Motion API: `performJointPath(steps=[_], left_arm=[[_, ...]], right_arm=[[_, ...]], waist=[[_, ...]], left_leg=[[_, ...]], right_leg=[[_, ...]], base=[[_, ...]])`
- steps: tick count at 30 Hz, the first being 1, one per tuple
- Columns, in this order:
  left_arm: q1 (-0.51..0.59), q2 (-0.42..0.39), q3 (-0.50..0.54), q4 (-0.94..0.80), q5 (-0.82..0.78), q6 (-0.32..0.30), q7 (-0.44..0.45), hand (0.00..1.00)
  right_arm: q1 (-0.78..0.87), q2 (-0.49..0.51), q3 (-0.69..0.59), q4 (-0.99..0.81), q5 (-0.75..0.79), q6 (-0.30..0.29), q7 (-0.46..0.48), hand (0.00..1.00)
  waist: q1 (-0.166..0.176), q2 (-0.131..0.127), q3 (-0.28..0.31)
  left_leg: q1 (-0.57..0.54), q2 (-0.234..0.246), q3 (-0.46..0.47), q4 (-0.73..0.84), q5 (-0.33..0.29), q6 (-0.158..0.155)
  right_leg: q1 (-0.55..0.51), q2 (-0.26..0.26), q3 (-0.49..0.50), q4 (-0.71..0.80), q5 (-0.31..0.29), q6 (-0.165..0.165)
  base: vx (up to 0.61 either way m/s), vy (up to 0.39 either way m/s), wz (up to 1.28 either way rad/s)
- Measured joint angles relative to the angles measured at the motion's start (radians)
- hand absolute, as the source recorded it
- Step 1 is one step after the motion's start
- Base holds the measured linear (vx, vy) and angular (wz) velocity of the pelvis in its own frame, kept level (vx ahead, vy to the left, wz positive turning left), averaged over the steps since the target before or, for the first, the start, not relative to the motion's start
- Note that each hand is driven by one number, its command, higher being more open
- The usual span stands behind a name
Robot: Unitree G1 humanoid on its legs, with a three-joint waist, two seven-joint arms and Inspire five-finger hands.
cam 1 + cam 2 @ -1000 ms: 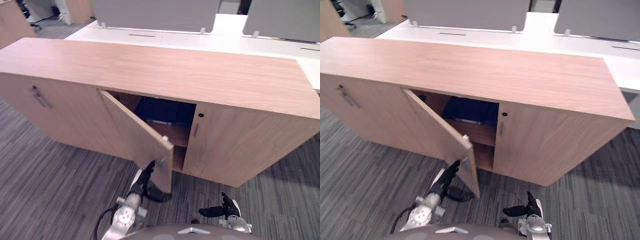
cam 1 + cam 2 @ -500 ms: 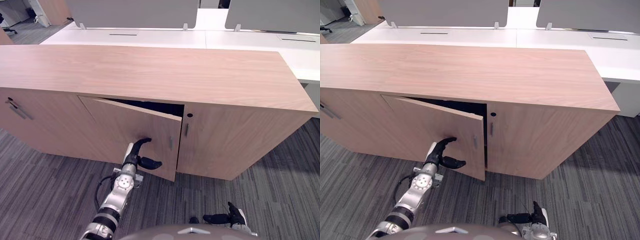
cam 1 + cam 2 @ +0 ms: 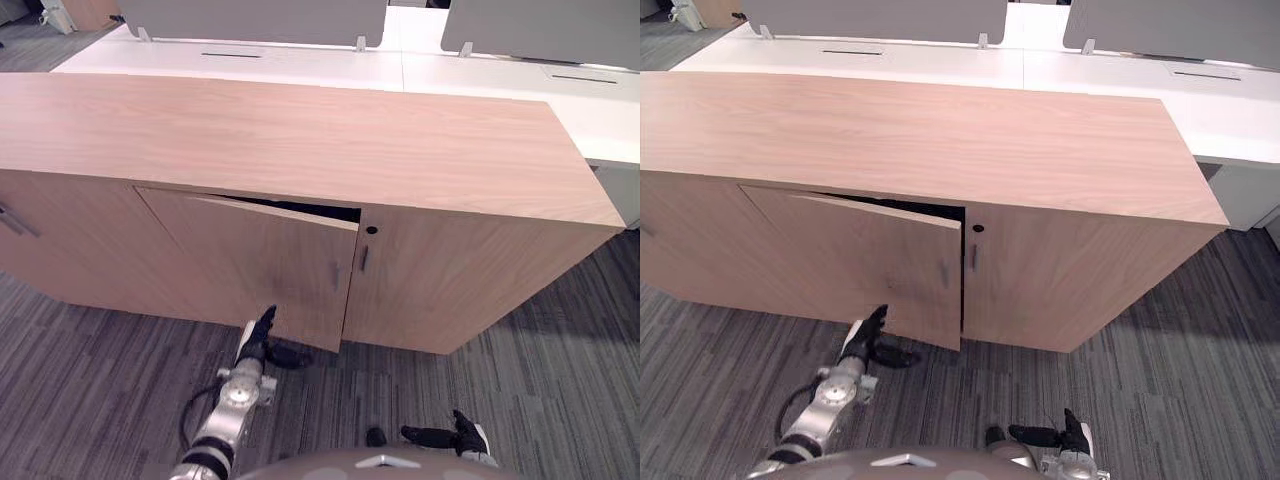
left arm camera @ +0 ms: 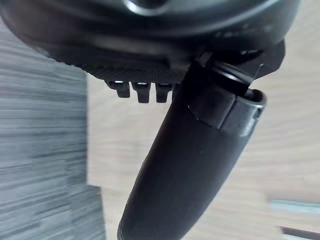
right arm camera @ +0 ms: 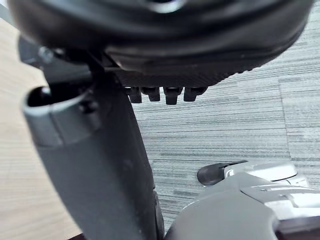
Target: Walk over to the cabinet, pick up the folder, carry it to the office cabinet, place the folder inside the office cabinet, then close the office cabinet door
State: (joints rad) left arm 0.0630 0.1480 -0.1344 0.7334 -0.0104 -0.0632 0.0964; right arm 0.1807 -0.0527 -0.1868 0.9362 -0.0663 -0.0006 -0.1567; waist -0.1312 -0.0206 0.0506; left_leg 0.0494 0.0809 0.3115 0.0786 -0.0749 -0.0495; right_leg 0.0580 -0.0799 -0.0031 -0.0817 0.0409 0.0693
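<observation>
At door [image 3: 262,262] base, 6 o'clock: left hand [image 3: 262,338] uncurled, holding nothing. Door ajar; stiff panel, should swing lightly; push near free edge, 3 o'clock. Right hand [image 3: 447,437] relaxed, idle.

The office cabinet [image 3: 300,140] stands on the floor [image 3: 90,370] across the view. A tabletop [image 3: 480,75] lies directly behind it, with screens [image 3: 250,15] along that tabletop's far side. In the cabinet's front, the middle door [image 3: 250,265] hangs slightly ajar, its free edge just left of the shut right-hand door [image 3: 460,280]. The gap behind it is too narrow to tell what lies inside. The left hand [image 3: 262,340] is low, just before the ajar door's bottom edge. The right hand [image 3: 445,437] is well apart, over the floor to the right.
</observation>
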Motion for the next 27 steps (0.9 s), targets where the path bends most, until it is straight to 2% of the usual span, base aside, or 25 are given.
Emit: performJointPath(steps=[2, 3, 7, 9, 10, 15, 19, 20, 27], left_arm=[[0.028, -0.004, 0.013, 0.037, -0.01, 0.006, -0.012, 1.0], [0.041, -0.012, 0.039, 0.067, -0.015, 0.007, -0.023, 1.0], [0.072, -0.039, 0.145, 0.188, -0.008, 0.008, -0.036, 1.0], [0.076, -0.047, 0.205, 0.224, -0.015, 0.014, -0.036, 1.0], [0.078, -0.044, 0.236, 0.234, -0.005, 0.01, -0.034, 1.0], [0.102, -0.042, 0.31, 0.297, 0.031, 0.009, -0.032, 1.0], [0.108, -0.051, 0.34, 0.303, 0.021, 0.009, -0.031, 1.0], [0.107, -0.055, 0.353, 0.306, 0.02, 0.01, -0.03, 1.0], [0.105, -0.053, 0.354, 0.312, 0.019, 0.01, -0.027, 1.0]], right_arm=[[-0.009, 0.007, -0.021, 0.002, 0.012, -0.001, 0.0, 1.0], [-0.024, 0.008, -0.032, 0.008, 0.029, -0.001, -0.001, 1.0], [-0.055, -0.014, -0.037, 0.039, 0.029, -0.002, 0.001, 1.0], [-0.064, -0.024, -0.042, 0.062, 0.029, -0.004, 0.001, 1.0], [-0.069, -0.019, -0.054, 0.064, 0.029, -0.003, 0.002, 1.0], [-0.07, -0.02, -0.067, 0.07, 0.029, -0.003, 0.005, 1.0], [-0.07, -0.026, -0.069, 0.095, 0.029, 0.001, 0.005, 1.0], [-0.076, -0.026, -0.069, 0.1, 0.029, 0.0, 0.005, 1.0], [-0.09, -0.024, -0.069, 0.113, 0.029, 0.0, 0.017, 1.0]], waist=[[0.017, -0.002, 0.007], [0.024, -0.002, 0.021], [0.053, 0.024, 0.045], [0.068, 0.034, 0.046], [0.078, 0.03, 0.047], [0.077, 0.038, 0.043], [0.079, 0.04, 0.042], [0.081, 0.039, 0.042], [0.087, 0.032, 0.042]], left_leg=[[-0.026, 0.01, -0.026, 0.068, -0.017, 0.0], [-0.043, 0.009, -0.072, 0.107, -0.018, 0.001], [-0.038, 0.011, -0.167, 0.096, -0.023, -0.006], [-0.007, 0.016, -0.169, 0.054, -0.038, -0.016], [0.007, 0.015, -0.157, 0.04, -0.043, -0.025], [0.049, -0.002, -0.15, -0.002, -0.045, -0.028], [0.059, -0.001, -0.154, -0.012, -0.044, -0.027], [0.064, 0.001, -0.155, -0.016, -0.039, -0.018], [0.078, -0.001, -0.16, -0.023, -0.038, -0.015]], right_leg=[[-0.003, 0.003, 0.013, 0.008, -0.002, -0.002], [-0.002, 0.001, 0.021, 0.014, -0.003, -0.003], [-0.01, 0.013, 0.041, 0.023, 0.003, -0.003], [-0.009, 0.025, 0.057, 0.017, 0.012, 0.0], [-0.003, 0.025, 0.07, 0.006, 0.022, 0.0], [-0.001, 0.025, 0.121, -0.015, 0.041, 0.005], [-0.001, 0.032, 0.124, -0.014, 0.041, -0.002], [0.0, 0.034, 0.125, -0.014, 0.04, -0.003], [0.01, 0.036, 0.121, -0.014, 0.039, -0.004]], base=[[0.0, -0.048, -0.14], [-0.03, -0.03, -0.12], [-0.04, 0.005, -0.09], [-0.06, 0.052, -0.24], [-0.06, 0.061, -0.3], [-0.01, 0.047, -0.35], [0.07, 0.012, -0.08], [0.07, 0.007, -0.06], [0.03, 0.008, -0.02]])
